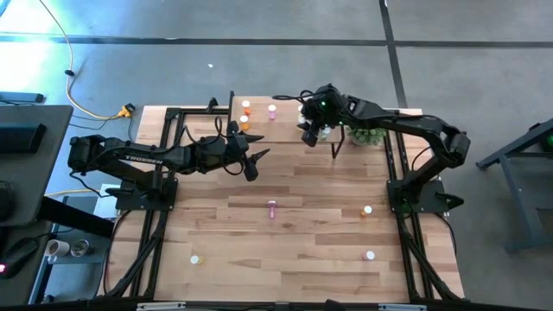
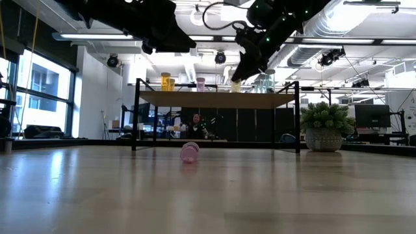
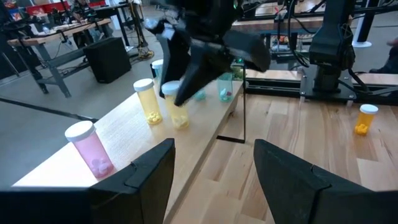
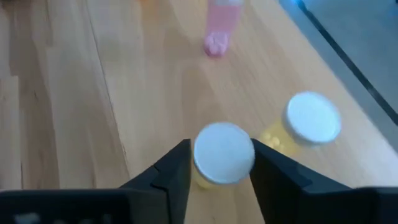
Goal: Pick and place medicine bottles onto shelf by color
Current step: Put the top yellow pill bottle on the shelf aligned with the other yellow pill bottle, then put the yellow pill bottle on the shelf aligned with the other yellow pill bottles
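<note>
The shelf (image 1: 285, 130) is set on the table (image 1: 302, 242); a yellow bottle (image 4: 222, 155) stands on it between the right fingers (image 4: 171, 171).

Around my desk (image 1: 302, 233) the floor (image 1: 173, 60) is grey concrete crossed by dark seams, with a yellow cable (image 1: 82, 99) trailing over it. Looking level across the planks, I see tall windows (image 2: 39, 91) on one side letting in daylight, white walls, and an open ceiling of pale ducts (image 2: 364, 26) and long strip lights (image 2: 97, 36). A potted green plant (image 2: 323, 127) sits near the far edge. Behind it stand other workbenches (image 3: 56, 34) and monitors (image 2: 372, 116), and a person (image 2: 195, 123) sits far back.
</note>
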`<state>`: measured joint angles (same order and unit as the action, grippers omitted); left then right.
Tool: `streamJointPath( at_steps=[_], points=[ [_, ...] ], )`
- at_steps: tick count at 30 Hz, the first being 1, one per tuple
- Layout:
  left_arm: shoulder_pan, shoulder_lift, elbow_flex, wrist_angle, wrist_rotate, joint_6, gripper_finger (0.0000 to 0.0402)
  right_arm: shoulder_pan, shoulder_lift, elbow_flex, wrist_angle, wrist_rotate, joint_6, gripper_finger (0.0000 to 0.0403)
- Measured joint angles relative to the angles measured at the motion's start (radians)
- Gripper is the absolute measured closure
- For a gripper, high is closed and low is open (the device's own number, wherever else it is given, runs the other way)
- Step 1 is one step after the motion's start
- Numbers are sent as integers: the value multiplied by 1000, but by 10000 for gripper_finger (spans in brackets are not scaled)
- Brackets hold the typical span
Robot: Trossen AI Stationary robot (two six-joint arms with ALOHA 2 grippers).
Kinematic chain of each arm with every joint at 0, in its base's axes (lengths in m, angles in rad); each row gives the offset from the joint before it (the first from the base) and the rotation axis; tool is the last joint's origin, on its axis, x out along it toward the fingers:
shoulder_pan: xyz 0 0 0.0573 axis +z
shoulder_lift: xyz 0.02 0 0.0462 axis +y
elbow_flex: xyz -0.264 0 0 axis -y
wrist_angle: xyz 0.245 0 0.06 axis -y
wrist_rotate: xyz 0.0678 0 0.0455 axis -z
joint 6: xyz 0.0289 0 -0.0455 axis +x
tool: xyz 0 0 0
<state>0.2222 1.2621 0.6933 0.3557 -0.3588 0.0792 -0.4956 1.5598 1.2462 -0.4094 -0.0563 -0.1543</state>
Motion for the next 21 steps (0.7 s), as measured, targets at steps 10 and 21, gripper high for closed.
streamJointPath(
  at_steps=[10, 21],
  points=[
    [0, 0, 0, 0, 0, 0, 193, 13, 0, 15, 0, 0, -2, 207],
    [0, 0, 0, 0, 0, 2, 193, 12, 0, 114, -71, 4, -11, 205]
  ],
)
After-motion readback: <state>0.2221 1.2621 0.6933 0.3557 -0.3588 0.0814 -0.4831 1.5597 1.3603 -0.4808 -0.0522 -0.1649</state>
